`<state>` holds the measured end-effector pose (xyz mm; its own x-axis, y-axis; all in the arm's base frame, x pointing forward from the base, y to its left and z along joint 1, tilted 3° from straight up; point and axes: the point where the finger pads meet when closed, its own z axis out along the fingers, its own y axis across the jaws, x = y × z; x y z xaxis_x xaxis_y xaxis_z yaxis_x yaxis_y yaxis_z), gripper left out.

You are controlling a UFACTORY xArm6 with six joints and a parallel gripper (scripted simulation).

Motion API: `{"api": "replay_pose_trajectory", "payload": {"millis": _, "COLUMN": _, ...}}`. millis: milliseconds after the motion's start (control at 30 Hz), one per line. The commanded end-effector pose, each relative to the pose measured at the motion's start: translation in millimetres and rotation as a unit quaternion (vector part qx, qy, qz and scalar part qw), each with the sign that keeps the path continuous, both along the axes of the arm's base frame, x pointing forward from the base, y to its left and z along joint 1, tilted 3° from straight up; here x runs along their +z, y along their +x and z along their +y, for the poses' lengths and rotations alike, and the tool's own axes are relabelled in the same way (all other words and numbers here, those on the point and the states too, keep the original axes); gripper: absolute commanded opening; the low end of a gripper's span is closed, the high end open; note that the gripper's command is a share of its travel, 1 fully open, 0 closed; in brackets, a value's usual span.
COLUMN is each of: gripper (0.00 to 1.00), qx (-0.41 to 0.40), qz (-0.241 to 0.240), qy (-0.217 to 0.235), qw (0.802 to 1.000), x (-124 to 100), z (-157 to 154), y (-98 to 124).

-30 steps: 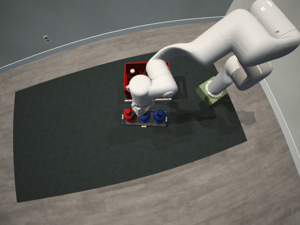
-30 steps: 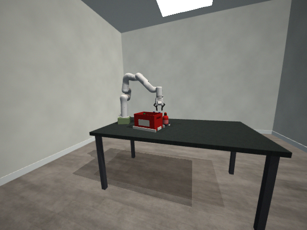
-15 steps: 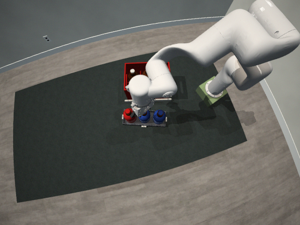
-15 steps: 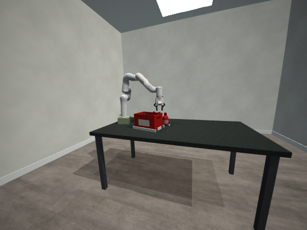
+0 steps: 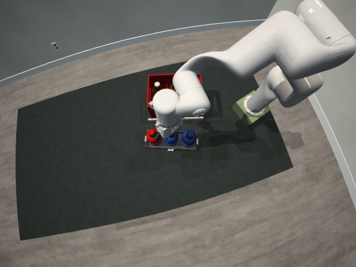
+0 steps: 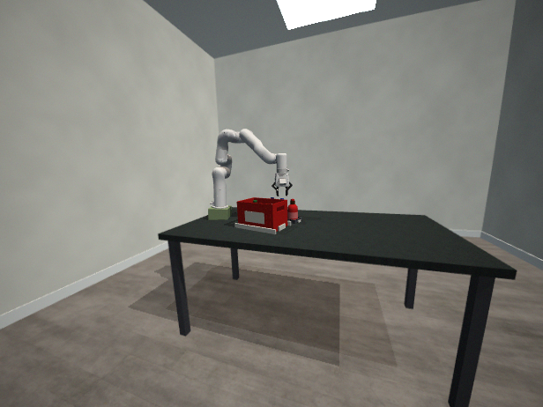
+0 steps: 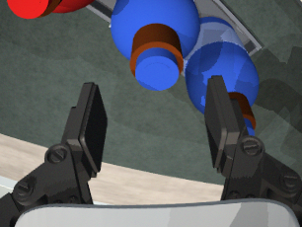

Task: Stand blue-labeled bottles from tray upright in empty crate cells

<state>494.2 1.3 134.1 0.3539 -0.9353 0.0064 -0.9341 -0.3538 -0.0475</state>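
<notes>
A grey tray (image 5: 170,148) (image 6: 297,221) (image 7: 100,9) holds three upright bottles in a row: a red-labeled bottle (image 5: 153,137) (image 6: 293,210), a middle blue-labeled bottle (image 5: 172,140) (image 7: 156,22) and an outer blue-labeled bottle (image 5: 189,138) (image 7: 222,70). The red crate (image 5: 150,86) (image 6: 260,213) stands just behind the tray. A bottle with a white cap (image 5: 156,85) shows in it, and the arm hides most of its cells. My gripper (image 5: 165,134) (image 6: 281,190) (image 7: 153,98) is open and empty. It hangs above the tray, over the middle blue-labeled bottle, clear of its cap.
The arm's green base (image 5: 251,112) (image 6: 219,213) stands to the right of the crate on the dark table top (image 5: 86,144) (image 6: 375,240). The arm's forearm reaches over the crate.
</notes>
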Motion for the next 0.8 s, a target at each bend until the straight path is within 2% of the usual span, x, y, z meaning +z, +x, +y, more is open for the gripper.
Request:
{"api": "replay_pose_trajectory", "payload": {"millis": 0, "gripper": 0.65, "qx": 0.0, "qz": -0.002, "qy": 0.0, "qw": 1.0, "x": 1.8, "z": 0.0, "y": 1.3}}
{"api": "replay_pose_trajectory", "payload": {"millis": 767, "gripper": 0.65, "qx": 0.0, "qz": -0.002, "qy": 0.0, "qw": 1.0, "x": -11.9, "z": 0.1, "y": 2.0}}
